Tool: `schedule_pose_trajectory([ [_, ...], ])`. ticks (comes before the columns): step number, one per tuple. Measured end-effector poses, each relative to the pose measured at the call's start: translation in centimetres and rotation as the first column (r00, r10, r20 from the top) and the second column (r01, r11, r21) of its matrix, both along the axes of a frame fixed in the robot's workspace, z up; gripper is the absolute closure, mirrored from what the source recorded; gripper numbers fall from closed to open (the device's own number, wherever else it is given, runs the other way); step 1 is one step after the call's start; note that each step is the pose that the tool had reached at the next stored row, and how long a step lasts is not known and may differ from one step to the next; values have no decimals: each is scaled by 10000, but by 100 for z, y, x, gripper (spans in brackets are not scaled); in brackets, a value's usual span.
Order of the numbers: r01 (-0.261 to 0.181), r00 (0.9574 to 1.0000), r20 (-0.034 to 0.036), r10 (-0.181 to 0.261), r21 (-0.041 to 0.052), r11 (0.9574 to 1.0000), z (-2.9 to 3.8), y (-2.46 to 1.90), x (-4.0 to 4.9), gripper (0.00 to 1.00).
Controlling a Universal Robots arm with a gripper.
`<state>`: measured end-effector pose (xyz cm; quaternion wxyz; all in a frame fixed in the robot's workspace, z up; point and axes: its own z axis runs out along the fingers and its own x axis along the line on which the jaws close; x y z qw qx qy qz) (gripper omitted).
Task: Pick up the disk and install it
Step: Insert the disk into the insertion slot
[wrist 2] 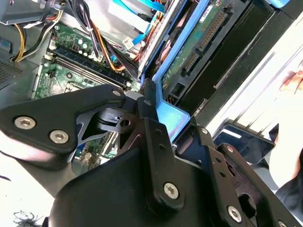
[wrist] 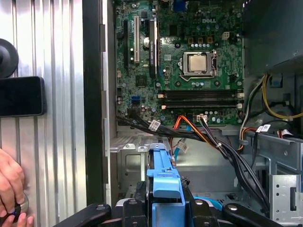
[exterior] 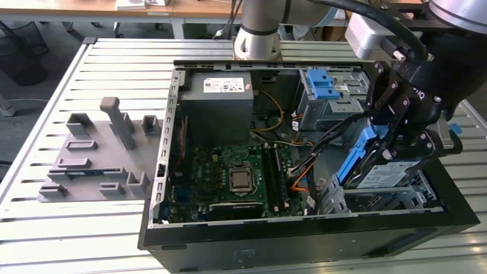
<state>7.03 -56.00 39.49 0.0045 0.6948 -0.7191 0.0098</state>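
The disk (exterior: pixel 384 173), silver with a blue-and-white label and a blue carrier frame (exterior: pixel 356 155), stands tilted on edge inside the open computer case (exterior: pixel 304 240) at the exterior view's right. Its lower end sits at the grey metal bay (exterior: pixel 403 198) near the case front. My gripper (exterior: pixel 397 147) is shut on the disk from above. In the first wrist view the blue frame (wrist: pixel 163 182) sticks out between my gripper (wrist: pixel 164 210) and its black fingers (wrist: pixel 136 208). The second wrist view shows the disk's circuit-board side (wrist 2: pixel 201 40) and the blue frame (wrist 2: pixel 171 116).
The green motherboard (exterior: pixel 236 174), grey power supply (exterior: pixel 220 100) and drive cage with a blue latch (exterior: pixel 327 85) fill the case; black and orange cables (wrist: pixel 199 135) run beside the bay. A grey fixture (exterior: pixel 99 154) lies on the slatted table. A person's hand (wrist: pixel 10 189) rests outside the case.
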Motion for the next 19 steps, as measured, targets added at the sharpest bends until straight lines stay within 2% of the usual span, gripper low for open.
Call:
schedule_pose_trajectory([
  [19, 0, 10000, 0, 0, 0, 10000, -148, -1, 0, 63],
])
